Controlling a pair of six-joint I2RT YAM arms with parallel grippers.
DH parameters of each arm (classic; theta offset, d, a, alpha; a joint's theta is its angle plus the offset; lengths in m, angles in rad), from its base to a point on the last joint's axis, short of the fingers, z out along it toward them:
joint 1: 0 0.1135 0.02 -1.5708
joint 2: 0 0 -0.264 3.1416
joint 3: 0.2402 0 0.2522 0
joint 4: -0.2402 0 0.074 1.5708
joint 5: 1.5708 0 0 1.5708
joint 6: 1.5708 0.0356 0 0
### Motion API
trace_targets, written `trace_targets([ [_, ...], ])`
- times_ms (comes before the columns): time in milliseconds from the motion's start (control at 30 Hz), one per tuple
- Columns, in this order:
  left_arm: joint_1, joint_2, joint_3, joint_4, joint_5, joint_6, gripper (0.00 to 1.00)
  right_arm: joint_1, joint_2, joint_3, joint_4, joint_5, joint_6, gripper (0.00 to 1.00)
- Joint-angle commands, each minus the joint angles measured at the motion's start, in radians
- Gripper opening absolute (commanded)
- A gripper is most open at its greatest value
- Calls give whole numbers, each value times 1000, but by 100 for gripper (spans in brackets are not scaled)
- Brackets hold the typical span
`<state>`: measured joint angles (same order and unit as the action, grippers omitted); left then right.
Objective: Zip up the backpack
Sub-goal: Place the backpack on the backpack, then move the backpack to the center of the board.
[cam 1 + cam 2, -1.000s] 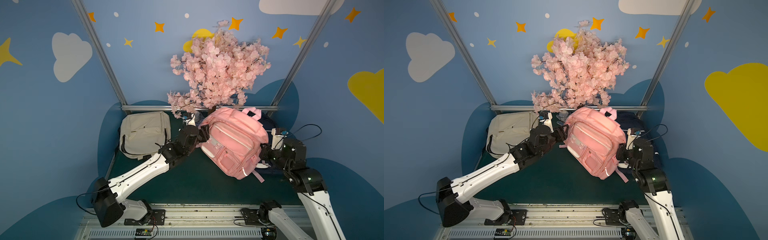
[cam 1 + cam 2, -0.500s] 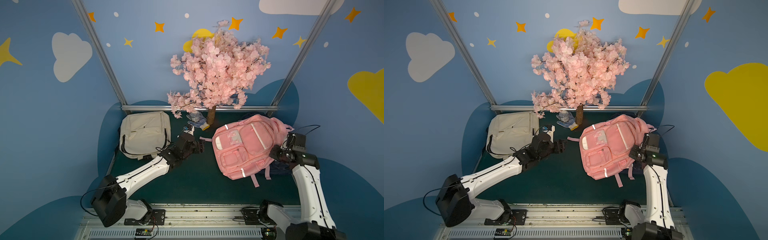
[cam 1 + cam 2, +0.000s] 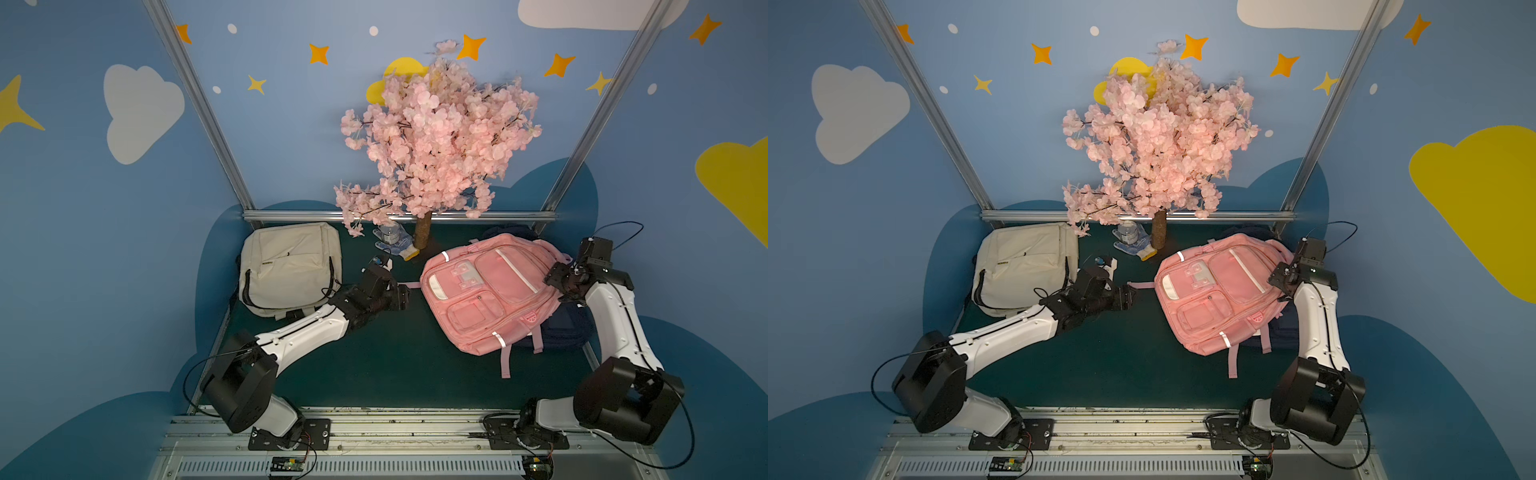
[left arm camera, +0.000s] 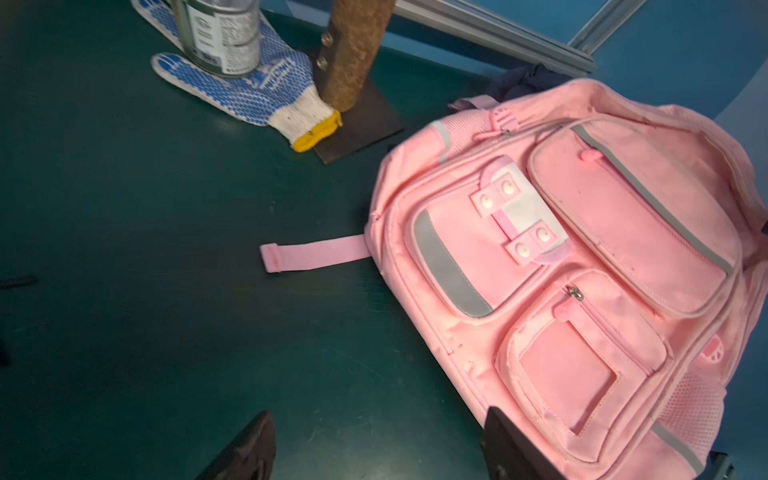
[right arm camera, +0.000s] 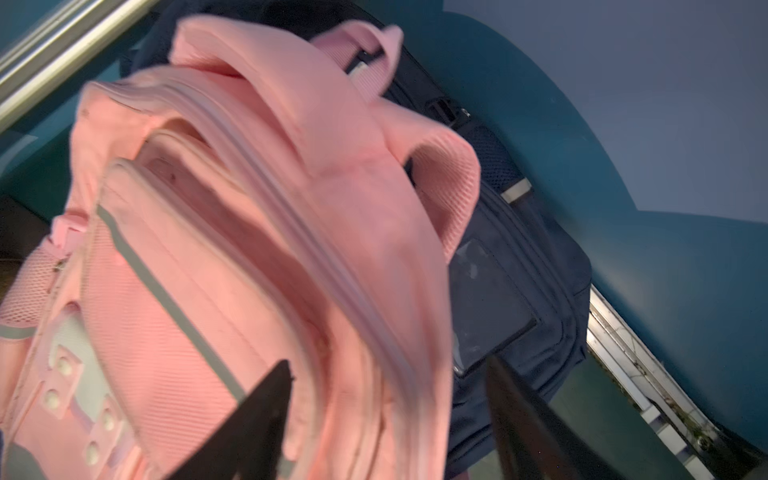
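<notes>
The pink backpack (image 3: 490, 291) (image 3: 1221, 291) lies front up on the green mat at the right, its top end toward my right arm. In the right wrist view the backpack (image 5: 249, 208) is blurred, and a gap shows along its top seam. My right gripper (image 5: 388, 361) (image 3: 557, 282) (image 3: 1279, 280) is open, and its fingers straddle the bag's top edge without closing on it. Left of the bag, near its loose side strap (image 4: 311, 255), my left gripper (image 4: 378, 415) (image 3: 401, 293) (image 3: 1129, 297) is open and empty. The backpack (image 4: 582, 270) fills the right side of the left wrist view.
A cream backpack (image 3: 291, 266) lies at the back left. The cherry tree's trunk (image 3: 423, 235) stands at the back centre, with a tin can (image 4: 220, 33) on a blue-dotted glove (image 4: 249, 91) beside it. A navy backpack (image 3: 557, 328) (image 5: 498, 291) lies under the pink one.
The pink backpack was held up between both grippers and now lies flat further right. The right gripper has opened and let go. The left arm has come down and opened wider.
</notes>
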<state>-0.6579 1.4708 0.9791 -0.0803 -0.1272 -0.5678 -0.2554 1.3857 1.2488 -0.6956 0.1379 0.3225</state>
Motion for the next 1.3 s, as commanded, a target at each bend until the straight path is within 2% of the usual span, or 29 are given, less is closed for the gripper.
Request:
trace_targets([
  [0,64,-39,9,-199,-72,28,80,34,-36,-9,-15,0,21,86],
  [233,248,19,70,-388,-175,66,82,137,-278,-189,78,94,7,88],
  [300,292,57,91,-404,-229,65,83,167,-352,-220,88,51,26,88],
  [433,366,134,134,-409,-215,90,82,254,-442,-278,89,-75,56,88],
  [600,436,251,197,-437,-221,151,82,422,-509,-398,118,-197,118,88],
  [800,473,361,239,-470,-206,167,77,641,-556,-535,200,-191,168,88],
  [867,478,391,246,-476,-202,164,71,711,-546,-564,219,-170,180,88],
  [933,482,413,253,-480,-187,159,61,763,-530,-572,229,-151,189,88],
  [1000,483,433,267,-493,-141,153,51,809,-514,-603,249,-134,199,88],
  [1167,455,455,263,-480,14,99,18,904,-462,-600,301,-92,208,88],
  [1267,415,425,211,-432,67,22,6,924,-437,-589,309,-73,213,88],
])
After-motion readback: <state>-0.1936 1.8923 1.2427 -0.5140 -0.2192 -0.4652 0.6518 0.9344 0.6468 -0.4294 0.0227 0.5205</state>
